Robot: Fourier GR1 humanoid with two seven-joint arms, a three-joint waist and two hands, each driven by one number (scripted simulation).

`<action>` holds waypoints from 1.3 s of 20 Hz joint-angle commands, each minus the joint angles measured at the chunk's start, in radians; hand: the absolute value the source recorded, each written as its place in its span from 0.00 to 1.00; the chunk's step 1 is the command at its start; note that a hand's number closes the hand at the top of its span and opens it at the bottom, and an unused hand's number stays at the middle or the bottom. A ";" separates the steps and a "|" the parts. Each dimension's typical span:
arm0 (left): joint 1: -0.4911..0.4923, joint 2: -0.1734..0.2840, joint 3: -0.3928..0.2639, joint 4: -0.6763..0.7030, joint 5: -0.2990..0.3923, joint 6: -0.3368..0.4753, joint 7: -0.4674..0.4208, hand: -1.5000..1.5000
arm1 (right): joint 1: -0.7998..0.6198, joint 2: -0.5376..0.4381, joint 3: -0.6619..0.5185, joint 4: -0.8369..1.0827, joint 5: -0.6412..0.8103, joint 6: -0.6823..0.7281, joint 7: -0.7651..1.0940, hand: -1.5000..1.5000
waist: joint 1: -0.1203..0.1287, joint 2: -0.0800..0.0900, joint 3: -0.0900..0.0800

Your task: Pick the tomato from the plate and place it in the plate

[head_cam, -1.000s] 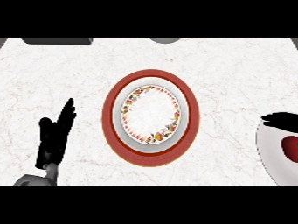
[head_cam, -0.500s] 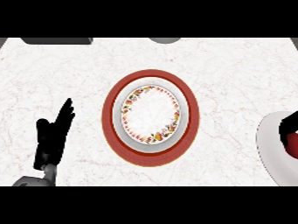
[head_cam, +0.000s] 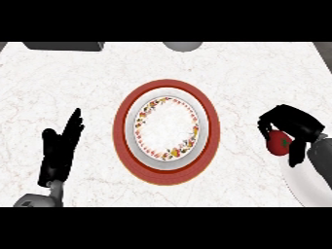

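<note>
A white marbled counter (head_cam: 67,82) fills the room's middle, with a dark grey block (head_cam: 62,45) and a rounded grey shape (head_cam: 182,45) sitting at its far edge.

In the centre lies a red plate (head_cam: 210,127), and on it a smaller white plate (head_cam: 168,127) with a ring of coloured flecks round its rim — both look taller than wide from up here.

Over at the right, the right hand (head_cam: 292,124) has its fingers and thumb curled round the tomato (head_cam: 278,142), which sits in the grip at the hand's near side. The tomato is round, so no long axis shows; a small green stalk patch faces the right, towards the forearm. Fingers hide its top and part of its right side. Whether it is lifted clear of the counter I cannot tell. Just below and to the right, a white plate (head_cam: 304,187) lies at the counter's near right corner, mostly covered by the grey forearm (head_cam: 331,163).

At the left, the left hand (head_cam: 59,151) rests open near the lower edge — fingers straight, close together, pointing away from the robot and slightly right, holding nothing. It is well apart from the red plate.
</note>
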 commanded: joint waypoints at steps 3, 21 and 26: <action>0.003 0.001 -0.007 0.011 -0.004 -0.004 0.009 0.50 | -0.076 0.296 -0.032 -0.082 -0.008 -0.101 0.376 1.00 | 0.008 -0.016 0.018; -0.043 -0.010 -0.002 0.039 -0.016 -0.002 0.007 0.50 | -0.379 0.557 0.291 -0.393 0.308 -0.461 1.715 1.00 | 0.026 0.010 0.026; -0.071 -0.009 0.020 0.037 -0.013 -0.008 0.020 0.50 | -0.449 0.557 0.414 -0.370 0.303 -0.461 1.964 1.00 | 0.021 0.023 0.028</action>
